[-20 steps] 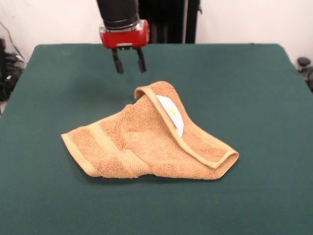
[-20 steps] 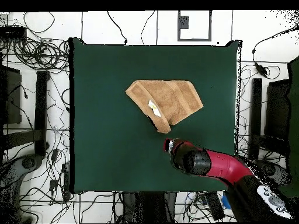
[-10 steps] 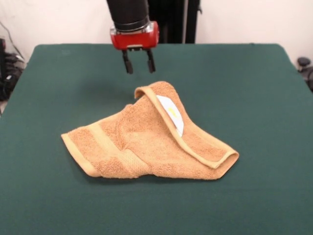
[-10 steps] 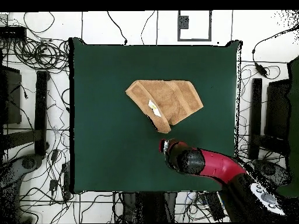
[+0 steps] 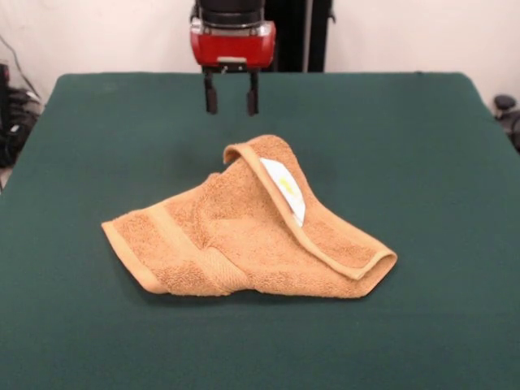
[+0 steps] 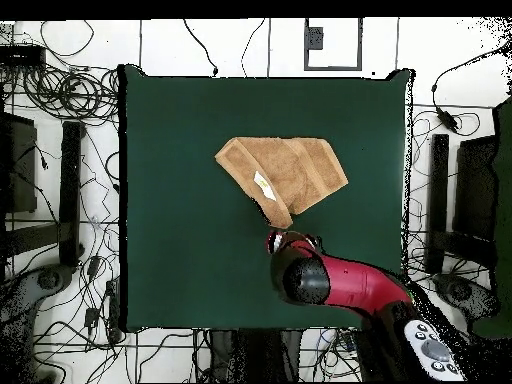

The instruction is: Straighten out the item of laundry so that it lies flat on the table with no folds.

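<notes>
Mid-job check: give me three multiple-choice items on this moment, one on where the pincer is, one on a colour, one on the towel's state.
1. Where is the pincer relative to the towel?
A. Above the table behind the towel's raised corner, clear of it
B. Clamped on the towel's corner
C. Pressed flat on the towel's middle

2. What colour is the label on the towel?
A. Black
B. White
C. Blue

3. How does the towel lie on the table?
A. Flat, no folds
B. Rolled into a tube
C. Folded over itself, one flap on top

Answers:
1 A: the front view shows bare green cloth between the fingertips and the towel.
2 B: a white patch shows under the folded edge.
3 C: a bordered flap crosses the top layer.
</notes>
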`<state>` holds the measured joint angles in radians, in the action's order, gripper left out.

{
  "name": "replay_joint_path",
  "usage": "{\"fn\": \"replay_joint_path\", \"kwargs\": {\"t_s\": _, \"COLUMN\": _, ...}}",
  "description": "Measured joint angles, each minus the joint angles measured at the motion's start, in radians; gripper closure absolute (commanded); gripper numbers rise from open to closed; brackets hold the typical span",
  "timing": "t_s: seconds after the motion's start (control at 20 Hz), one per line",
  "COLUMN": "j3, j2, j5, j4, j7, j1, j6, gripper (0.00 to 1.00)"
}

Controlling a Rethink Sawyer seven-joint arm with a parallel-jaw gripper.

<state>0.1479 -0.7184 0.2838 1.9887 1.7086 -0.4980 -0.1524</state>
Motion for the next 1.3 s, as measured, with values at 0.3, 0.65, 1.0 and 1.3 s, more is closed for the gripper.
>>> {"fn": "replay_joint_path", "kwargs": {"t_s": 0.3, "j3": 0.051, "j2": -0.008, "j5": -0.02, "j4": -0.008, "j7": 0.0, "j1": -0.078, "j6": 0.007, "gripper": 0.0}}
{"fn": "replay_joint_path", "kwargs": {"t_s": 0.65, "j3": 0.255, "j2": 0.081, "j5": -0.02, "j4": -0.081, "j7": 0.0, "j1": -0.334, "j6": -0.078, "gripper": 0.0}}
{"fn": "replay_joint_path", "kwargs": {"t_s": 1.0, "j3": 0.279, "j2": 0.104, "j5": -0.013, "j4": -0.089, "j7": 0.0, "j1": -0.384, "j6": -0.035, "gripper": 0.0}}
{"fn": "replay_joint_path", "kwargs": {"t_s": 1.3, "j3": 0.263, "j2": 0.092, "j5": -0.013, "j4": -0.089, "j7": 0.0, "j1": -0.325, "j6": 0.058, "gripper": 0.0}}
